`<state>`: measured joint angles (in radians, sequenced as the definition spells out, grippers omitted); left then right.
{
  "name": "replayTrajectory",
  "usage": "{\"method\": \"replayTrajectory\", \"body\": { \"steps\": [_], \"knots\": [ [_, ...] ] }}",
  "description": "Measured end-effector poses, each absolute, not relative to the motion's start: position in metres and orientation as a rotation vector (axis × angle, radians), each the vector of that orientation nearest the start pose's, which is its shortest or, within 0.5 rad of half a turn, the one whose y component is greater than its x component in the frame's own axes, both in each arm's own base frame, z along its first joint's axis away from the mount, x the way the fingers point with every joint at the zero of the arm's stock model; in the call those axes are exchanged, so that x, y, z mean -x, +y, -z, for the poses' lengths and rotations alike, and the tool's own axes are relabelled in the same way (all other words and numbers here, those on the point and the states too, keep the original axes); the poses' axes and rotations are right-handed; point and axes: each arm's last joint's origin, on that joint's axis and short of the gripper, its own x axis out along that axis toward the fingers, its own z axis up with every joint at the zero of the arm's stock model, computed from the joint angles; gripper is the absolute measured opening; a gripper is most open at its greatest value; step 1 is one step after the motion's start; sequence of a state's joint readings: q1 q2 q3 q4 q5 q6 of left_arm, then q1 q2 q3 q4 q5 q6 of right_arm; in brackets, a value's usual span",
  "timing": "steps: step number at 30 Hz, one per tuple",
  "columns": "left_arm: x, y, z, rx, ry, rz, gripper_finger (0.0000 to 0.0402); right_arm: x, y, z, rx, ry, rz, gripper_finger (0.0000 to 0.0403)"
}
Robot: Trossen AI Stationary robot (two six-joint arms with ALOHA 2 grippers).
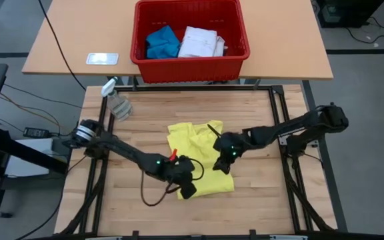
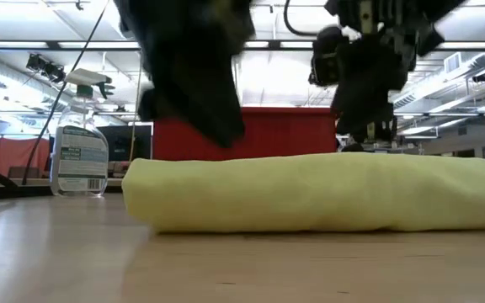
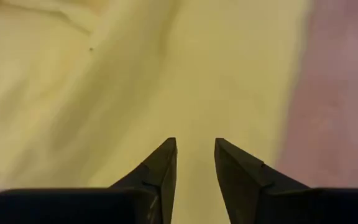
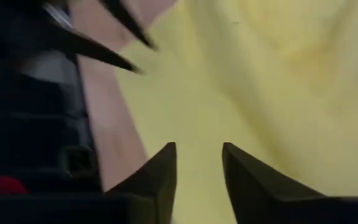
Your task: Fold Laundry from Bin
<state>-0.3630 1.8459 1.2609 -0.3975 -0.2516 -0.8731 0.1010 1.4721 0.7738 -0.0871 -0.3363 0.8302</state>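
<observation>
I've got the yellow T-shirt (image 1: 195, 155) lying on the wooden table (image 1: 259, 200) as a soft folded slab, rounded roll-like edge toward the low camera, surface lightly creased. Left end effector (image 3: 195, 163) sits over the shirt's near-left corner, its two dark tapered fingers (image 3: 160, 168) apart with a narrow gap, nothing between them, yellow cloth right underneath. Right end effector (image 4: 199, 167) is over the shirt's right edge, fingers likewise apart and empty; its wrist view shows cloth below and a strip of bare table beside it, with the left arm's dark body beyond. Red plastic bin (image 1: 191, 39), rectangular with a thick rim, stands on the tan table (image 1: 292, 47) behind the work area, well apart from the shirt. Inside it: a crumpled blue piece (image 1: 161, 43) to the left, a white shirt (image 1: 201, 42) to the right, touching each other. Clear spray bottle (image 1: 117, 100) stands near the wooden table's far-left corner.
</observation>
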Motion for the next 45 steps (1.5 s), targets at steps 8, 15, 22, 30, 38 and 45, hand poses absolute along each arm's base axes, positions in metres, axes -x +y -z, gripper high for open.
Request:
{"method": "replayTrajectory", "body": {
  "steps": [8, 15, 22, 30, 38, 45],
  "knots": [
    [-0.350, -0.119, -0.154, 0.562, 0.952, -0.424, 0.0105, -0.275, 0.039, -0.131, -1.070, 0.685, 0.003, 0.0050],
    [-0.339, -0.121, -0.138, 0.655, 0.919, -0.459, 0.0105, -0.270, 0.023, -0.105, -0.981, 0.615, 0.155, 0.0015],
    [-0.340, -0.130, -0.146, 0.659, 0.927, -0.430, 0.0105, -0.276, 0.005, -0.125, -0.849, 0.421, 0.185, 0.0014],
    [-0.331, -0.122, -0.176, 0.566, 0.875, -0.527, 0.0105, -0.270, 0.013, -0.132, -0.801, 0.482, 0.107, 0.0008],
    [-0.331, -0.121, -0.154, 0.394, 0.942, -0.546, 0.0105, -0.260, 0.012, -0.112, -0.540, 0.547, 0.260, 0.0009],
    [-0.321, -0.115, -0.147, 0.391, 1.031, -0.658, 0.0105, -0.254, 0.004, -0.109, -0.413, 0.520, 0.359, 0.0010]
  ]
}}
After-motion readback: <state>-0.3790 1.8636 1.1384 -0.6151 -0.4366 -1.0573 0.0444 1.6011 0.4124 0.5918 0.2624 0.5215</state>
